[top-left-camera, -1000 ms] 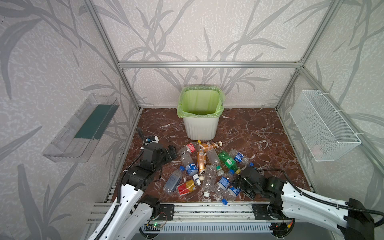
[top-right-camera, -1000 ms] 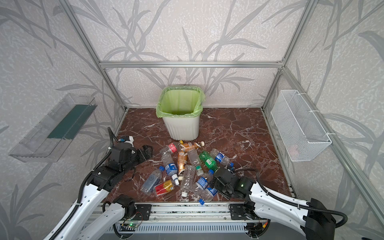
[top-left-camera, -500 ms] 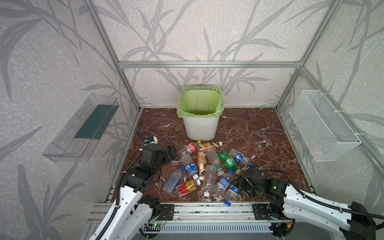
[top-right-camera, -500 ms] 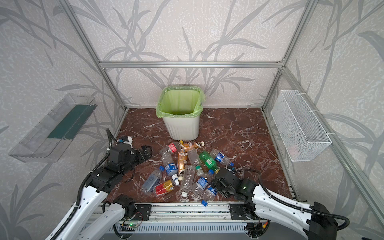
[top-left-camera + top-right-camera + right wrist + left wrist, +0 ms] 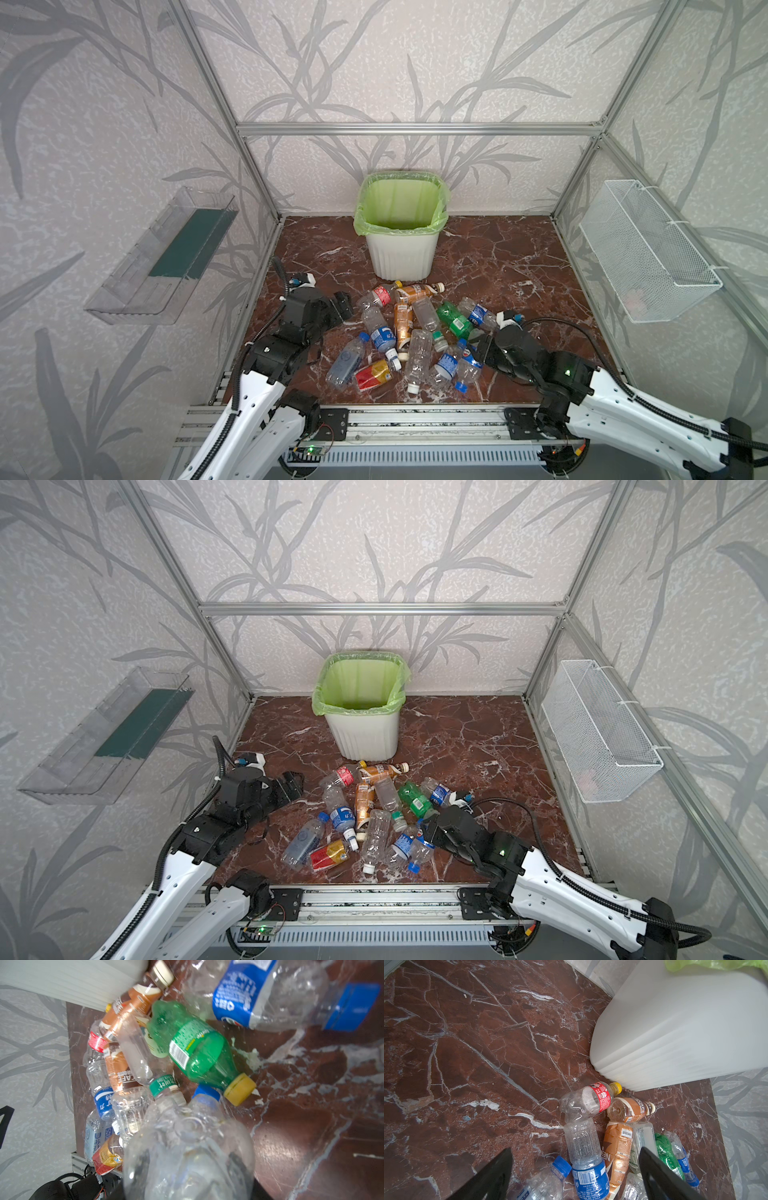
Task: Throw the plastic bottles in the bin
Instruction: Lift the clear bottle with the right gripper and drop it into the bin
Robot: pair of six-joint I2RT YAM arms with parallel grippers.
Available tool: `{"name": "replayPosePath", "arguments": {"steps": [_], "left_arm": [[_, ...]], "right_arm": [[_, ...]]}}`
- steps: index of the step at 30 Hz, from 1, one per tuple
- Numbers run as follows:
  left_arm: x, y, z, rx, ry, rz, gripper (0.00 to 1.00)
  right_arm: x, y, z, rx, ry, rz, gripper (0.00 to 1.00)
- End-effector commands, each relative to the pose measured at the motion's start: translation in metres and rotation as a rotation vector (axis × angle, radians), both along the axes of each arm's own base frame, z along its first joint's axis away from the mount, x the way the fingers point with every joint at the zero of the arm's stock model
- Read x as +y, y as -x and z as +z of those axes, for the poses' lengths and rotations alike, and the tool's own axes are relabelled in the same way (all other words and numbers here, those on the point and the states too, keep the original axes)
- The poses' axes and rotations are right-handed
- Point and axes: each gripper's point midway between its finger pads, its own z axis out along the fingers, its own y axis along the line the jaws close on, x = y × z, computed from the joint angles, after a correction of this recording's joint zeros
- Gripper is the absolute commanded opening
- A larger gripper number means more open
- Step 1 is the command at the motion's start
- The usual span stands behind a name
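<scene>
Several crushed plastic bottles (image 5: 409, 332) lie in a heap on the marble floor in front of the bin (image 5: 401, 253), white and ribbed with a green bag. My right gripper (image 5: 478, 357) sits low at the heap's right edge. In its wrist view a clear bottle with a blue cap (image 5: 187, 1130) fills the space between the jaws, and the right gripper (image 5: 189, 1167) is shut on it. A green bottle (image 5: 197, 1049) lies just beyond. My left gripper (image 5: 343, 305) hovers open at the heap's left side. Its dark fingers (image 5: 496, 1176) stand wide apart above a blue-labelled bottle (image 5: 588, 1169).
A clear plastic tray (image 5: 166, 257) hangs on the left wall and a white wire-mesh basket (image 5: 644, 253) on the right wall. The bin (image 5: 685, 1032) stands close to the red-labelled bottle (image 5: 591, 1099). An aluminium rail (image 5: 415, 419) runs along the front edge.
The right gripper's jaws have closed around the clear blue-capped bottle, and that arm has shifted slightly. The left arm has barely moved and stays open.
</scene>
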Motion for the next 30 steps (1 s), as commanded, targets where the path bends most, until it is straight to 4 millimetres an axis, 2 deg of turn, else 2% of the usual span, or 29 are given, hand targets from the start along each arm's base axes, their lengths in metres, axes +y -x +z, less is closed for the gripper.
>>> {"name": "replayPosePath", "arguments": {"steps": [1,7,9,11,14,18,20,22,23,24,25,27,29,30], "left_arm": [[0.006,0.004,-0.003,0.021,-0.014,0.026,0.94],[0.007,0.006,-0.002,0.023,-0.014,0.028,0.94],[0.008,0.007,-0.001,0.024,-0.013,0.028,0.94],[0.007,0.007,0.0,0.021,-0.011,0.027,0.94],[0.007,0.006,0.004,0.013,-0.007,0.028,0.94],[0.009,0.006,0.016,-0.007,-0.005,0.038,0.94],[0.009,0.004,0.026,-0.024,0.0,0.042,0.94],[0.008,0.001,0.035,-0.036,0.005,0.044,0.94],[0.008,-0.001,0.04,-0.042,0.007,0.043,0.94],[0.007,-0.002,0.044,-0.048,0.007,0.041,0.94],[0.007,-0.004,0.048,-0.053,0.004,0.037,0.94],[0.007,-0.005,0.053,-0.062,-0.006,0.032,0.94],[0.01,-0.004,0.052,-0.066,-0.021,0.036,0.94],[0.011,-0.004,0.051,-0.068,-0.027,0.035,0.95]], "right_arm": [[0.004,-0.015,0.025,-0.143,0.064,0.059,0.57],[0.02,-0.039,0.064,-0.276,0.058,0.118,0.57],[0.025,-0.052,0.087,-0.34,0.044,0.13,0.57],[0.03,-0.069,0.118,-0.421,0.031,0.138,0.57],[0.041,-0.097,0.187,-0.579,0.022,0.158,0.59],[0.065,-0.134,0.302,-0.814,0.015,0.172,0.61],[0.073,-0.165,0.352,-0.889,0.053,0.134,0.64],[0.086,-0.209,0.376,-0.867,0.058,0.119,0.71],[0.092,-0.232,0.373,-0.804,0.067,0.127,0.79],[0.1,-0.247,0.37,-0.757,0.064,0.151,0.83],[0.104,-0.252,0.372,-0.727,0.069,0.178,0.87],[0.1,-0.243,0.377,-0.702,0.141,0.187,1.0],[0.085,-0.229,0.38,-0.682,0.178,0.17,0.99],[0.077,-0.223,0.375,-0.667,0.204,0.165,0.99]]}}
